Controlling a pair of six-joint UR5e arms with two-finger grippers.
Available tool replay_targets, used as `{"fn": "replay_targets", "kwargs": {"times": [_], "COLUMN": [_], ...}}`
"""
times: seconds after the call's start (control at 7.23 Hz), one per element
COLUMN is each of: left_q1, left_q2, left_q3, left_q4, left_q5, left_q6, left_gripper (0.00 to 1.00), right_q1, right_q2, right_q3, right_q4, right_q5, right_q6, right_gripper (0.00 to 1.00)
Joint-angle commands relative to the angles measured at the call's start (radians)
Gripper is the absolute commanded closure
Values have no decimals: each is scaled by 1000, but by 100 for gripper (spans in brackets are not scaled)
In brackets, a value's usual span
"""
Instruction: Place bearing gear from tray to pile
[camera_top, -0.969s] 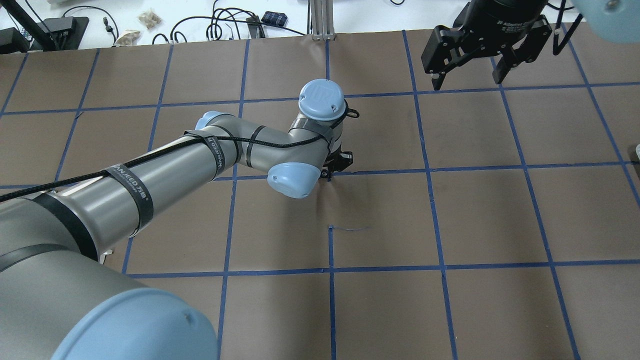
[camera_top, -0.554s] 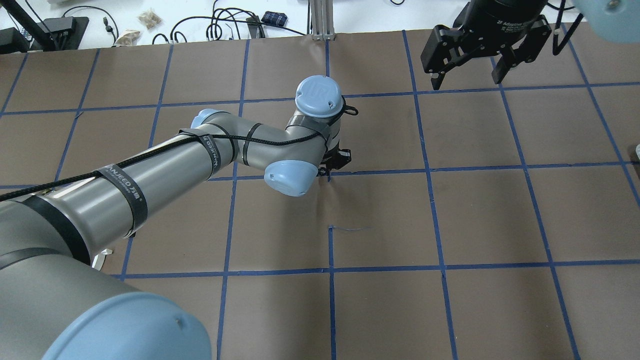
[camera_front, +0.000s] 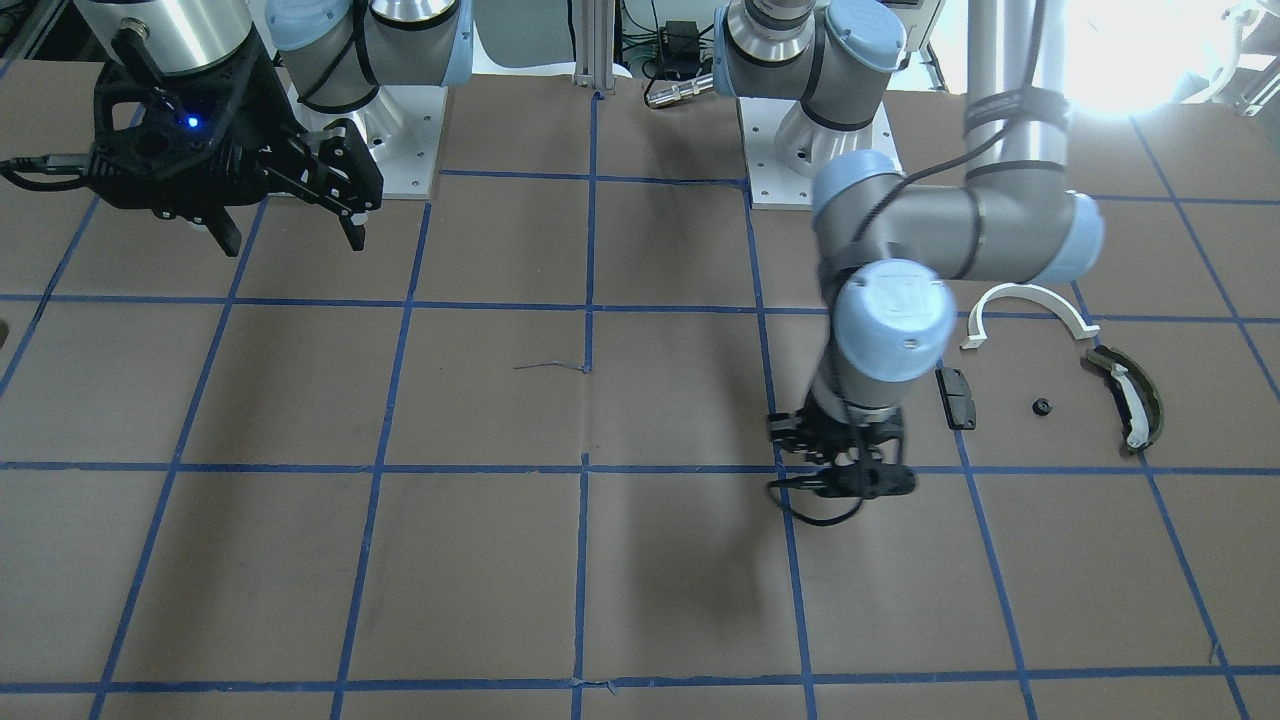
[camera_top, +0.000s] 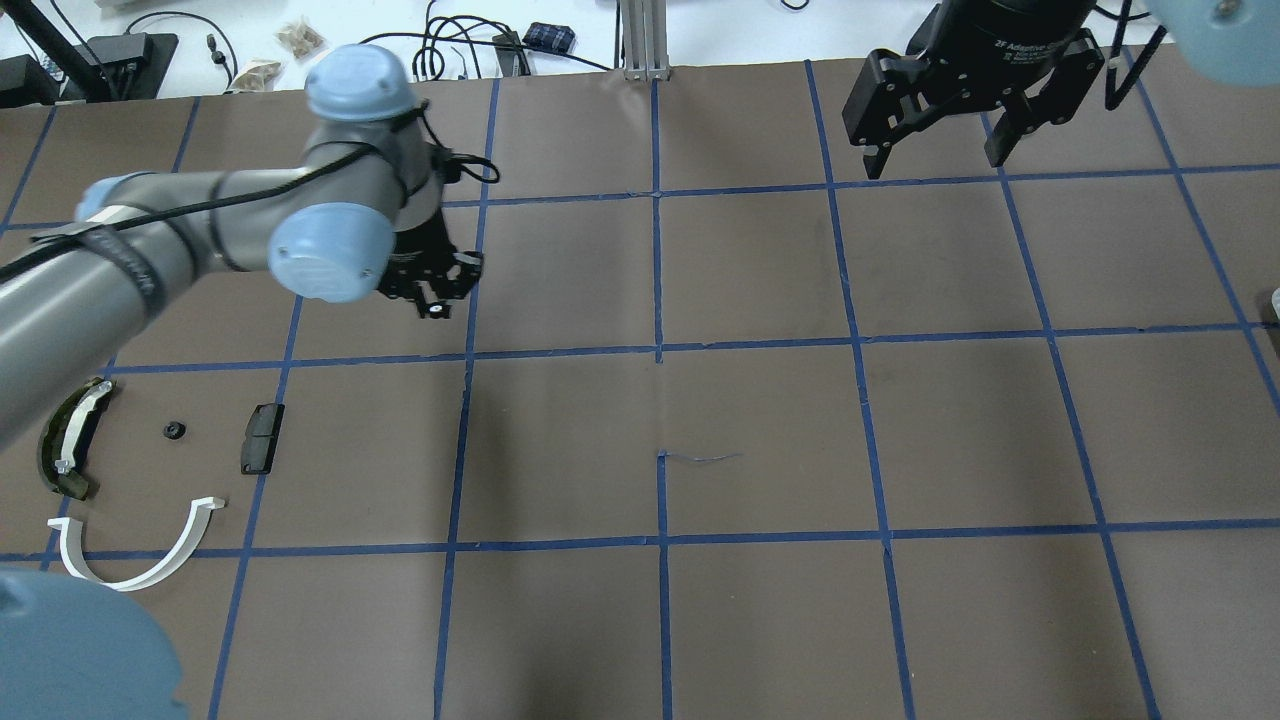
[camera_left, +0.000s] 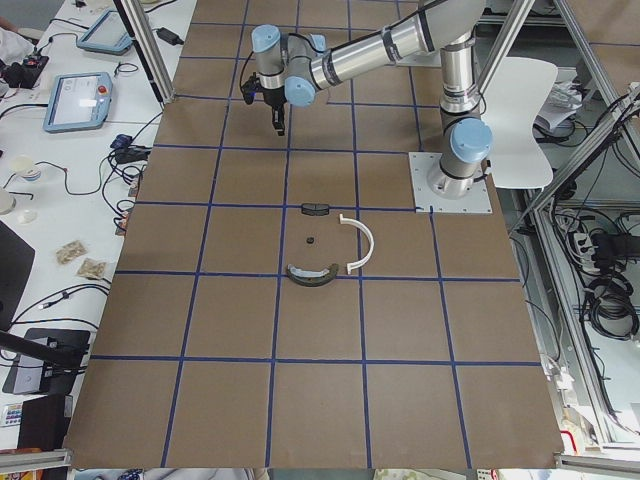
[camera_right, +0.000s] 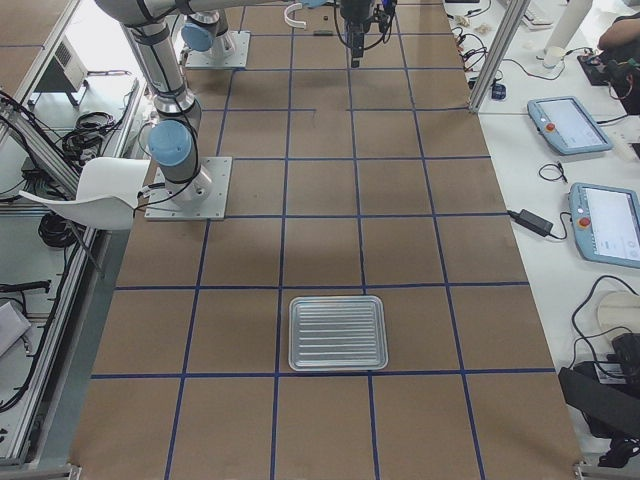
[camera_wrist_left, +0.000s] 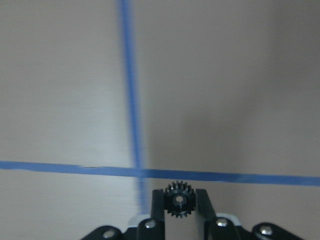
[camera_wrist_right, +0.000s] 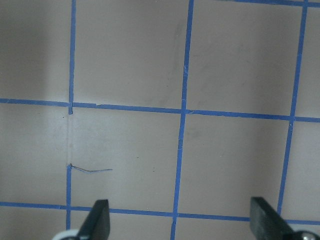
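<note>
My left gripper (camera_top: 434, 300) is shut on a small black toothed bearing gear (camera_wrist_left: 179, 200) and holds it above the brown table, near a blue tape crossing. In the front view the left gripper (camera_front: 845, 478) hangs beside the pile. The pile lies at the table's left: a white half-ring arc (camera_top: 140, 562), a dark olive curved piece with a white strip (camera_top: 68, 450), a black rectangular block (camera_top: 262, 437) and a tiny black part (camera_top: 174, 431). The silver ribbed tray (camera_right: 338, 332) shows only in the right side view. My right gripper (camera_top: 935, 150) is open and empty at the far right.
The table is brown paper with a blue tape grid (camera_top: 658, 355). Cables and small devices (camera_top: 470, 45) lie past the far edge. The right wrist view shows its open fingers (camera_wrist_right: 97, 220) over bare grid.
My left arm has swung from the table's middle to the left, carrying the gear. The pile, hidden under the arm before, now shows. The right gripper has not moved.
</note>
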Motion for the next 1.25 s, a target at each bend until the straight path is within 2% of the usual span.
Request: {"fn": "replay_targets", "kwargs": {"times": [0.0,0.14,0.28,0.42,0.69,0.97,1.11], "left_q1": [302,439,525,596,633,608,572], "left_q2": [39,33,30,34,14,35,13], "left_q3": [-94,-120,-125,-137,-155,-183,-180], "left_q4": [25,111,121,119,127,113,125], "left_q5": [-2,-3,0,3,-2,-2,-10], "left_q6": [302,429,604,651,667,650,604], "left_gripper": [88,87,87,87,87,87,87], "right_q1": [0,0,0,0,0,0,0], "right_q2": [1,0,0,0,1,0,0], "right_q3": [0,0,0,0,0,0,0], "right_q4": [0,2,0,2,0,-2,0], "right_q5": [-2,0,3,3,3,3,3], "right_q6": [0,-2,0,0,0,0,0], "right_gripper": [0,0,0,0,0,0,0]}}
